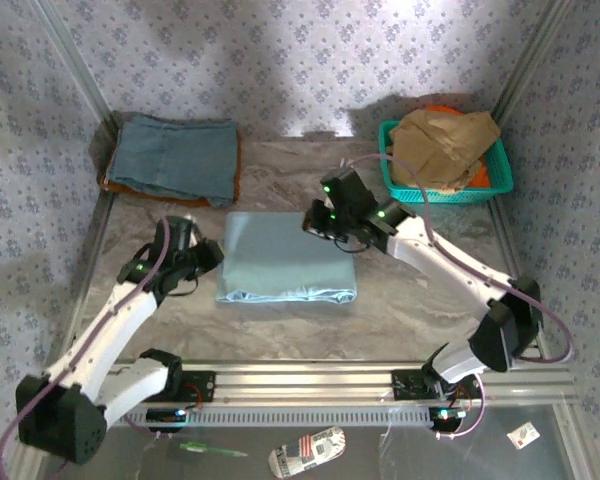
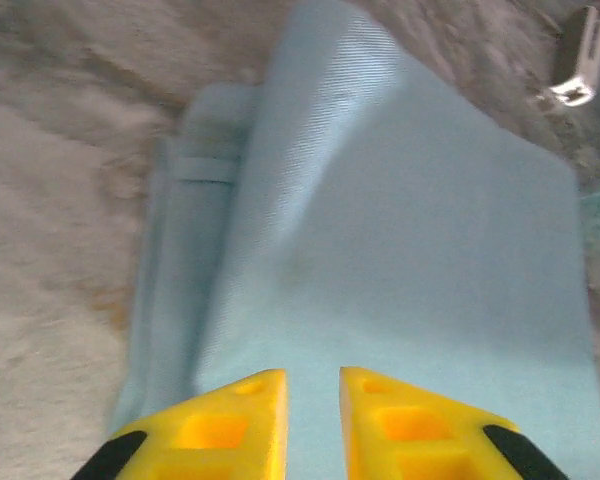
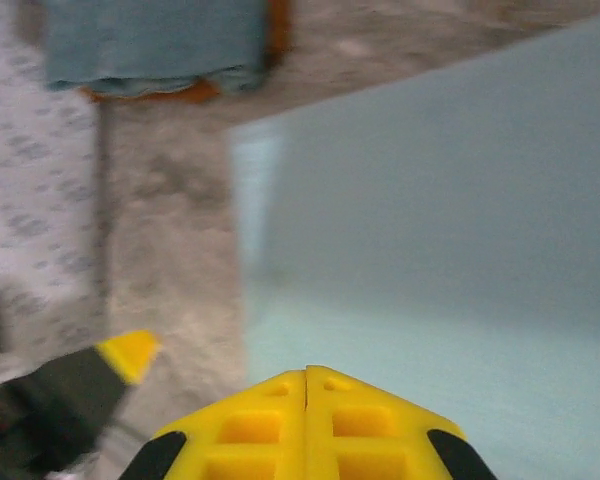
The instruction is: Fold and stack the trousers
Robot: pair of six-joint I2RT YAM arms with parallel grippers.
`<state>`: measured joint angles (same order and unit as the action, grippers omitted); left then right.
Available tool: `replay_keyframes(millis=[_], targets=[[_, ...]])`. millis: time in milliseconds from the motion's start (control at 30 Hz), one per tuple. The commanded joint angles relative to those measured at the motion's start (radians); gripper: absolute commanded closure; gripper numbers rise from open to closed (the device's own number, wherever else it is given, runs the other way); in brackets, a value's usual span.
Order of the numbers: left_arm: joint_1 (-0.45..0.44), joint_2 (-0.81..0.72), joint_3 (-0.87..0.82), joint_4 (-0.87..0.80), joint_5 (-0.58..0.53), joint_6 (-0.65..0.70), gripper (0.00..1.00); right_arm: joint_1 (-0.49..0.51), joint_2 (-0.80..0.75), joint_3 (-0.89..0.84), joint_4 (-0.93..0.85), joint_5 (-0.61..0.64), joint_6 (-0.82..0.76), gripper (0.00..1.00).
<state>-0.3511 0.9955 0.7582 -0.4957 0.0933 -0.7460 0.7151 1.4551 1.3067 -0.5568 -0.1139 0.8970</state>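
Nearest, an aluminium rail (image 1: pixel 300 380) at the table's front edge carries both arm bases.

Left gripper (image 2: pixel 312 395): its yellow fingers (image 2: pixel 230 425) stand parted by a narrow gap and hold nothing. It is poised at the left edge of the trousers (image 1: pixel 285 258), with pale cloth showing through the gap. The tips do not touch the cloth.

The trousers are pale sky-blue and folded into a compact rectangle. They lie flat at mid-table on the grey marbled tabletop (image 1: pixel 410 300), between the two grippers. Layered fold edges run along the near side and the left side.

Right gripper (image 3: pixel 307 375): its fingertips are pressed together with no cloth seen between them. It sits over the far right part of the trousers.

Far left, a folded slate-blue denim garment (image 1: pixel 175 158) rests on an orange-brown layer (image 1: pixel 115 185), very close to the trousers.

Far right, a teal basket (image 1: pixel 448 196) holds a crumpled tan-brown garment (image 1: pixel 445 140).

Behind everything hangs patterned wall cloth (image 1: pixel 280 50).
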Motion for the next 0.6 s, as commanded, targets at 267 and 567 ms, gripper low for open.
replay_keyframes(millis=[267,567], targets=[[-0.104,0.203,-0.255,0.316,-0.008,-0.104,1.00,-0.024,0.005,-0.552,0.228,-0.026,-0.034,1.00],[0.000,0.275,-0.401,0.392,0.008,-0.070,1.00,-0.080,0.100,-0.651,0.258,-0.088,-0.135,1.00]])
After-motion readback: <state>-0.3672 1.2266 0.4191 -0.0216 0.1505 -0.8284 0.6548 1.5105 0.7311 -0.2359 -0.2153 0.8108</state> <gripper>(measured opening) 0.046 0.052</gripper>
